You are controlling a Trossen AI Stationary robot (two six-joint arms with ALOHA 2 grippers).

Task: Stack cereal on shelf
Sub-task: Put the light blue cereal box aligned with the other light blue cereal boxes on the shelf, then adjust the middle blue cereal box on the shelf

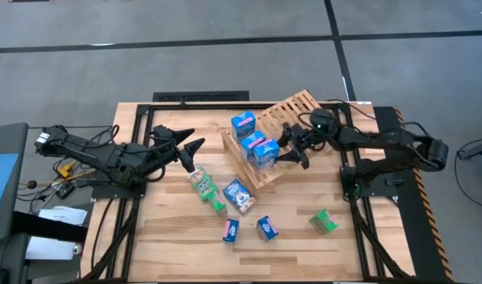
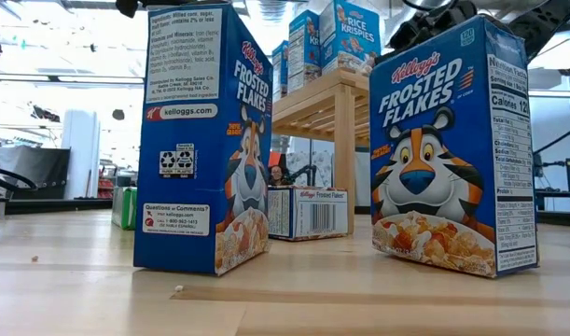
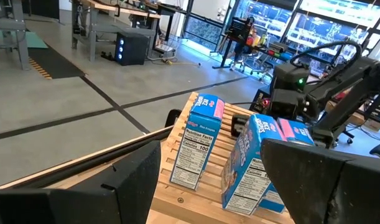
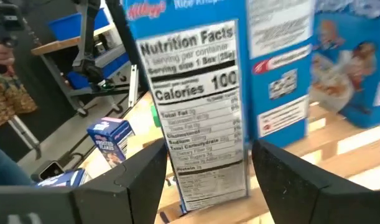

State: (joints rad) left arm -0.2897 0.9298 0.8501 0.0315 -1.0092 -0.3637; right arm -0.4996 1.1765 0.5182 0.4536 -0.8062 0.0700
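A light plank tabletop is sitting on a grey concrete floor; beyond it the room is showing workbenches, racks and bright windows. One slatted wooden shelf is lying tilted at the table's far middle, carrying three blue cereal boxes in a row. More boxes are lying loose on the planks nearer the front: green ones and three blue. The left gripper is hovering left of the shelf, fingers apart, holding nothing. The right gripper is reaching at the shelf's right side, fingers spread beside the nearest shelved box.
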